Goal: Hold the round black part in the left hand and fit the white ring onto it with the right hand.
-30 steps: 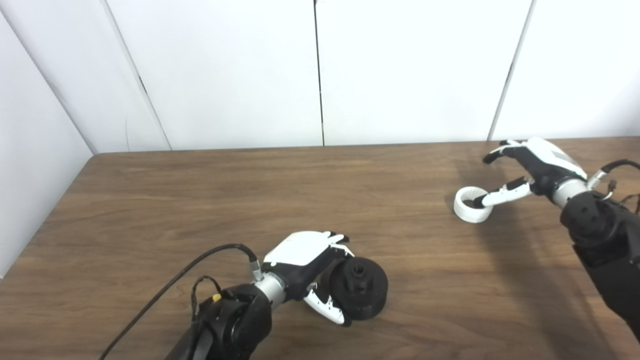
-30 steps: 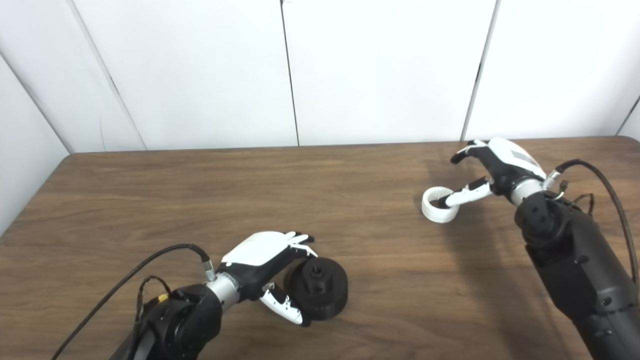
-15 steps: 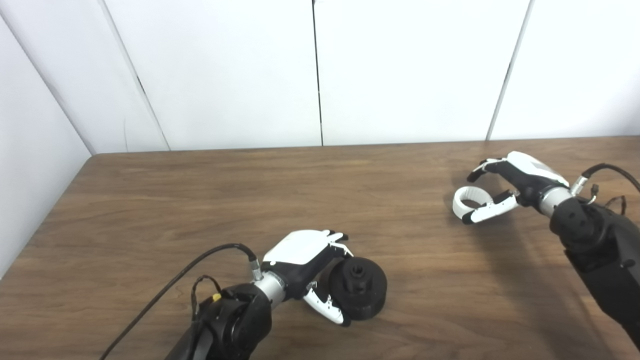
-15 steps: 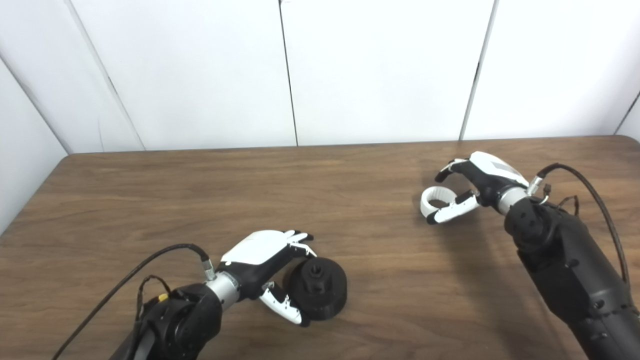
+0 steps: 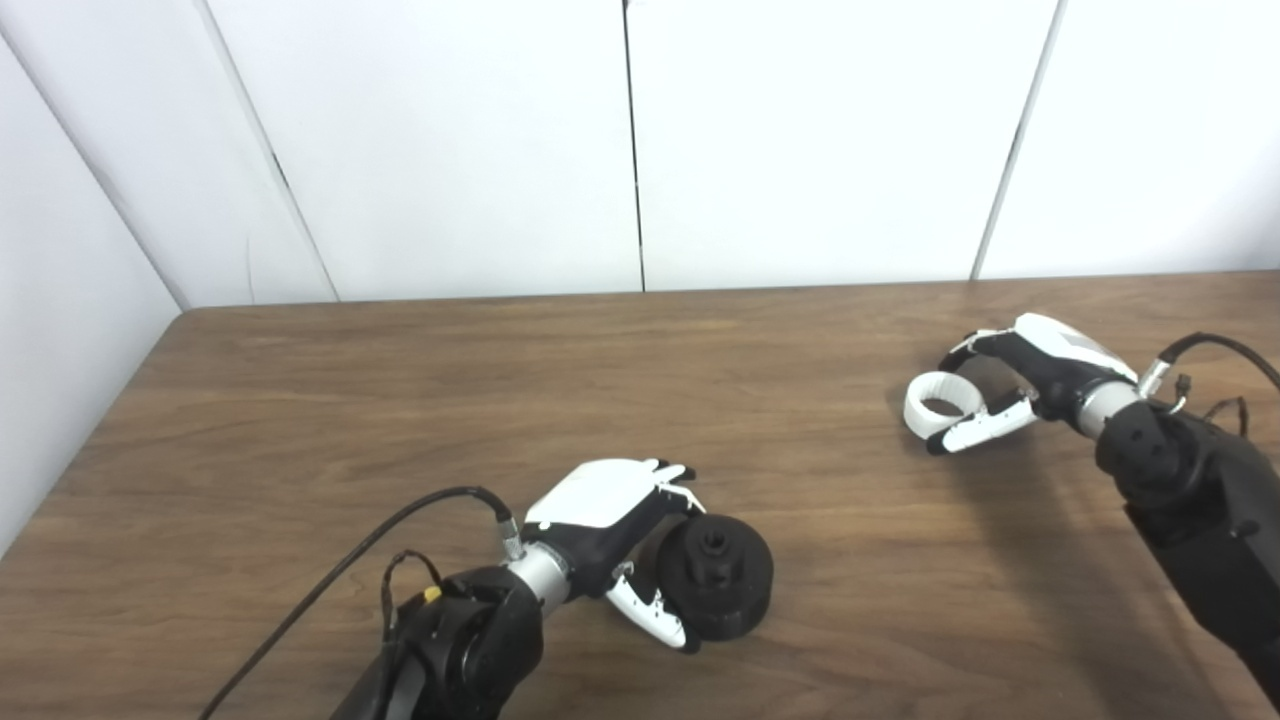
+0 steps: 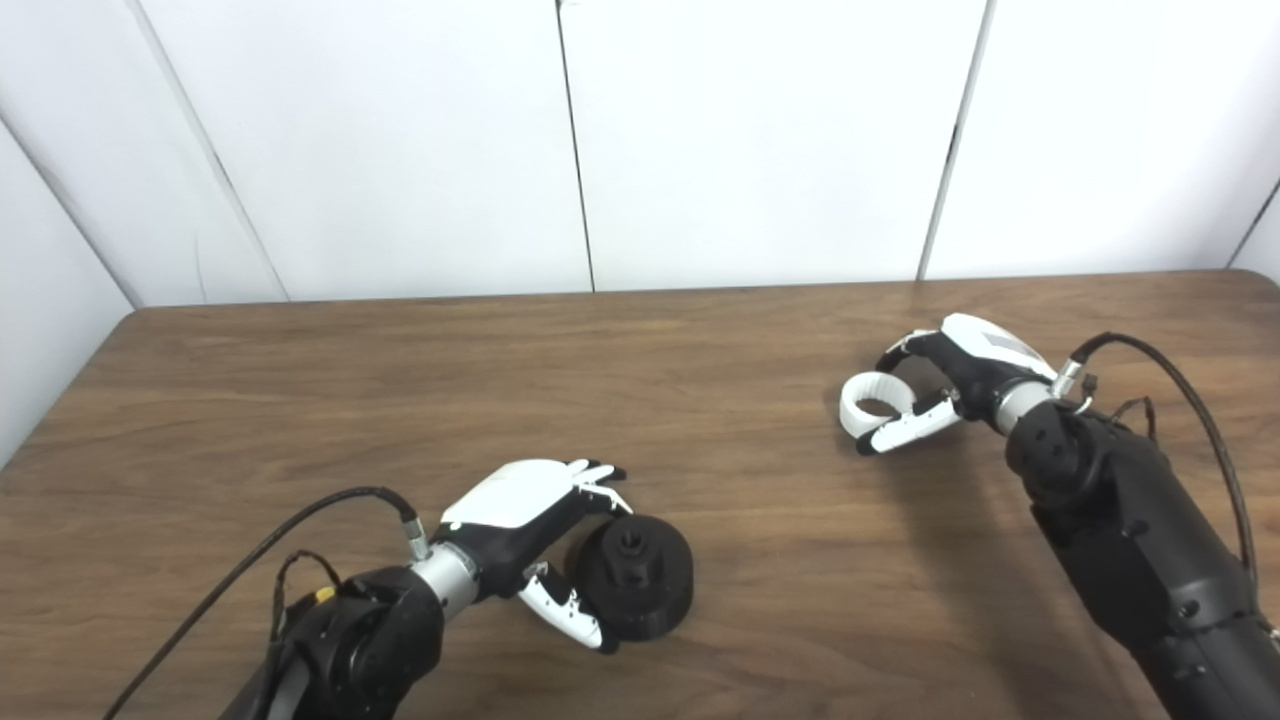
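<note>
The round black part (image 5: 725,590) lies on the wooden table (image 5: 480,380) near the front, its hub facing up. My left hand (image 5: 600,505) is shut on its left side, fingers over the top edge and thumb along the near side. At the right, the white ring (image 5: 912,412) sits on the table. My right hand (image 5: 1035,365) is open around it, with its fingers (image 5: 968,347) near the far rim and the thumb (image 5: 975,430) pressed along the near rim. The same ring (image 6: 848,415) and right hand (image 6: 975,362) show in the right eye view.
White wall panels (image 5: 800,140) stand behind the table's far edge, and another panel closes off the left side. A black cable (image 5: 330,585) trails from my left wrist, and another cable (image 6: 1190,390) loops off my right wrist. Bare wood lies between the two hands.
My right hand has lowered and its thumb has come out of the ring to the near rim. The fingers have come down toward the far rim. The left hand and black part have stayed still.
</note>
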